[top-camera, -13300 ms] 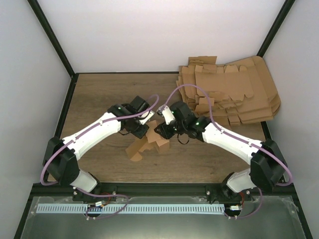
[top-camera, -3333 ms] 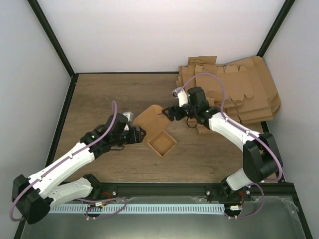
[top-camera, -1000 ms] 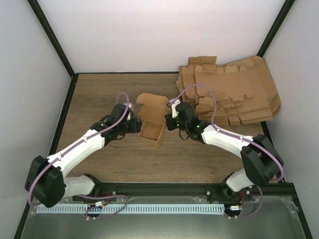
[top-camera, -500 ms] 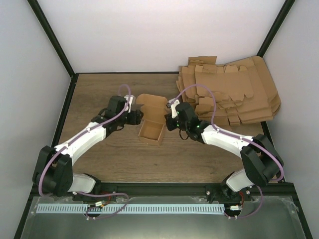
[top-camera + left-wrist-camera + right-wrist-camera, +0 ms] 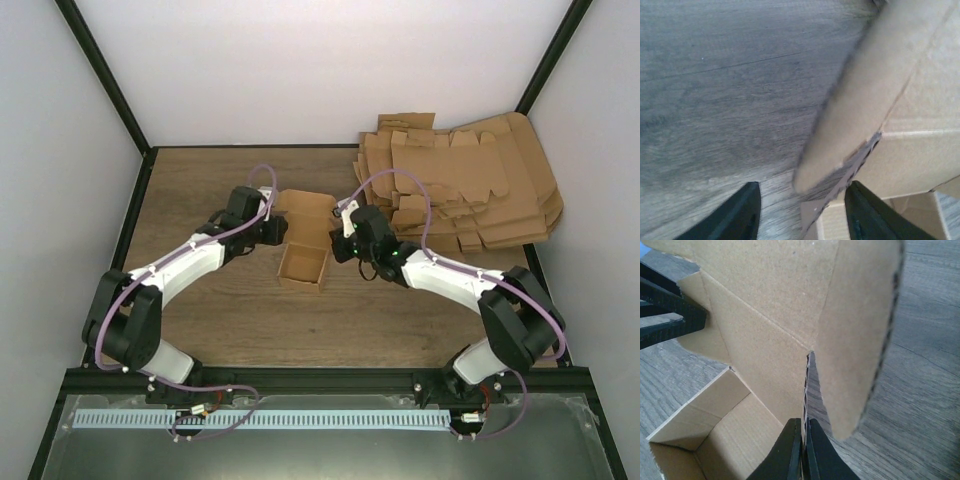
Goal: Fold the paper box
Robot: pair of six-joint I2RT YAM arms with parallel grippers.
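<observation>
The paper box (image 5: pixel 303 266) stands in the middle of the table as an open tray, its lid (image 5: pixel 306 210) raised at the far side. My left gripper (image 5: pixel 277 230) is at the lid's left end, open. In the left wrist view, the lid's rounded side flap (image 5: pixel 850 115) hangs between the fingers (image 5: pixel 742 212) without being pinched. My right gripper (image 5: pixel 336 246) is shut on the lid's right side flap, with the fingertips (image 5: pixel 790 450) clamping the cardboard. The tray's inside (image 5: pixel 715 440) shows empty.
A pile of flat brown cardboard sheets (image 5: pixel 470 185) fills the back right corner, close behind the right arm. Dark frame posts (image 5: pixel 130 235) edge the wooden table (image 5: pixel 200 180) on the left and right. Bare wood lies left of the box and in front of it.
My left gripper has moved away from me along the box's left side to the lid's flap, and its jaws have opened. The right gripper has closed, and the box has hardly shifted.
</observation>
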